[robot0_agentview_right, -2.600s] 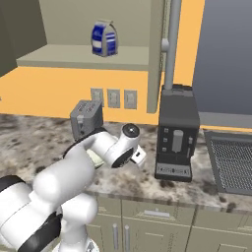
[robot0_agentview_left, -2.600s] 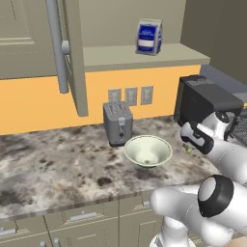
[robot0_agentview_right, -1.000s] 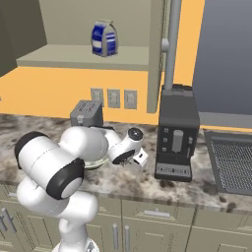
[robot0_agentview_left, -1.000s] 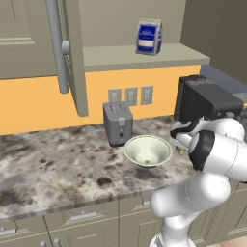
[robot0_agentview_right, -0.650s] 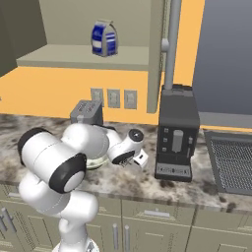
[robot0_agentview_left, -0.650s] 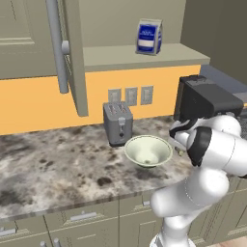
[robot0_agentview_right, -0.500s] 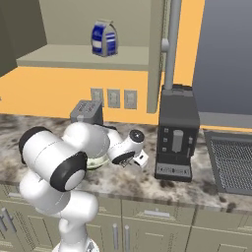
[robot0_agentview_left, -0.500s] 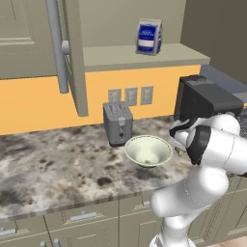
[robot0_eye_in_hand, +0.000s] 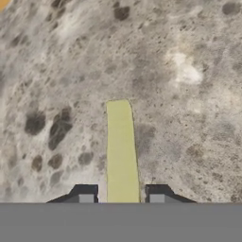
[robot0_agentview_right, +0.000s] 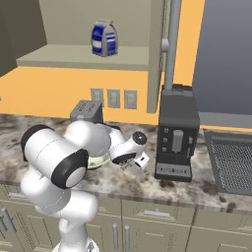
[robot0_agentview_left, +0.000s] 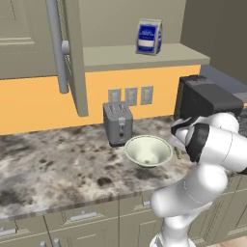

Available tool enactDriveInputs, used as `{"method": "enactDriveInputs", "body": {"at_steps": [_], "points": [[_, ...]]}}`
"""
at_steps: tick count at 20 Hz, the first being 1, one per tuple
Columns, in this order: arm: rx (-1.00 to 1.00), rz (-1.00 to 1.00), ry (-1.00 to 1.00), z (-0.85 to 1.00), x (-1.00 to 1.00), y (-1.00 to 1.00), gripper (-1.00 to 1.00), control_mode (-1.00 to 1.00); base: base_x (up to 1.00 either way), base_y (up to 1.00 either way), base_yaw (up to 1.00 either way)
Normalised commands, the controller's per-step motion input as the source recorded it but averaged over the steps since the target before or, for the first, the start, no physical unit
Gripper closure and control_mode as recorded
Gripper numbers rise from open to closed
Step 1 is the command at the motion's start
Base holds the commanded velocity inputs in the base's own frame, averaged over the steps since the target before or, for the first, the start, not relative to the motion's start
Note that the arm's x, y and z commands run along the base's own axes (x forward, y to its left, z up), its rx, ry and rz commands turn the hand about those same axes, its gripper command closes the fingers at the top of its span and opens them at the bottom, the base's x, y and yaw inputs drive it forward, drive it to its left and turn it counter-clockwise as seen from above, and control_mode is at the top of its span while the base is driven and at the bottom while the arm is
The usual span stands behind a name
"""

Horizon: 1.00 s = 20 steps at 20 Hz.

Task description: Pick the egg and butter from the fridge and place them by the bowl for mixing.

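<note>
Setting down butter (robot0_eye_in_hand: pixel 122 151) on speckled counter (robot0_eye_in_hand: pixel 189 118) right of bowl (robot0_agentview_left: pixel 148 150), stick lower centre of hand view between gripper (robot0_eye_in_hand: pixel 121 194) tips, jaws slightly parted with a sliver of gap each side so probably just released; next likely lift straight clear without nudging it

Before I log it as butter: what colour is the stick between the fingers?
Pale yellow-green butter, hand view.

The scene is lit evenly and quite brightly, with no single light source seen. Soft shadows are cast under the shelf (robot0_agentview_left: pixel 144 55) and under the bowl (robot0_agentview_left: pixel 148 150). No strong glare is found. The hand view is slightly blurred, and the speckled counter (robot0_eye_in_hand: pixel 179 71) is rendered soft. No distortion is noticed at the edges.
</note>
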Motion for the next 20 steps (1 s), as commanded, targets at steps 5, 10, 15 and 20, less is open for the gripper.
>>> {"method": "enactDriveInputs", "body": {"at_steps": [5, 10, 15, 20], "points": [[0.0, 0.0, -0.01, 0.11, -0.03, -0.05, -1.0, -1.0, 0.0, 0.0, 0.0], [0.0, 0.0, -0.01, 0.31, -0.16, 0.02, -1.0, -1.0, 0.0, 0.0, 0.0], [-0.02, 0.0, -0.08, 0.37, -0.32, 0.0, -1.0, -1.0, 0.0, 0.0, 0.0], [-0.07, 0.0, -0.01, 0.48, -0.37, 0.04, -1.0, -1.0, 0.0, 0.0, 0.0]]}}
